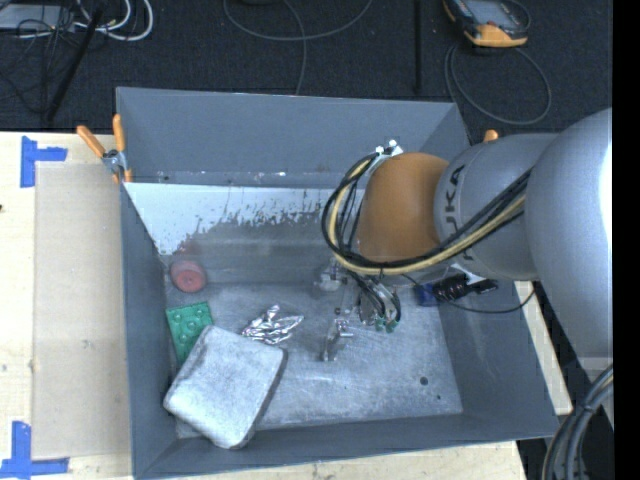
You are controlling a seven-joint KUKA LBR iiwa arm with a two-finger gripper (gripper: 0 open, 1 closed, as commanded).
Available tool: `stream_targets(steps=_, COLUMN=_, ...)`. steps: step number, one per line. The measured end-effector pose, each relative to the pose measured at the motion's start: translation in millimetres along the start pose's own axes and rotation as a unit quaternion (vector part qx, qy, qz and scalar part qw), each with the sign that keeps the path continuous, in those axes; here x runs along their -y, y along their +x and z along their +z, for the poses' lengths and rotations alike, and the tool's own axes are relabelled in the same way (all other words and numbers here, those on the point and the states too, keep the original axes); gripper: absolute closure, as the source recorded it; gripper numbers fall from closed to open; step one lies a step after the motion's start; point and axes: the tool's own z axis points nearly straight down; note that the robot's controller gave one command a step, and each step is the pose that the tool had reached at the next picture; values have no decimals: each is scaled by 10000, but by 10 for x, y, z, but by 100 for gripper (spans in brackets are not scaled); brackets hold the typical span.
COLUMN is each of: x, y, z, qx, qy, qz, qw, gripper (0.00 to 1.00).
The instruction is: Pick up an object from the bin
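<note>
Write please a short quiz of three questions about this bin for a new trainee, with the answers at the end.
1. Multiple choice: where does the grey pad lie in the bin?
A. Near the lower-left corner of the view
B. Against the far wall
C. Along the right wall

2. True or false: the crumpled foil lies to the left of the gripper in the view.

3. Open question: what lies between the pink round thing and the grey pad?

Key
1. A
2. True
3. The green studded block
</note>
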Motion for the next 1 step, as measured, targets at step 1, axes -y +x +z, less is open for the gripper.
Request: stream_targets(steps=1, x=-697, y=-68, z=22, qx=29, qy=-7, qz=-89, qw=10000, gripper=0)
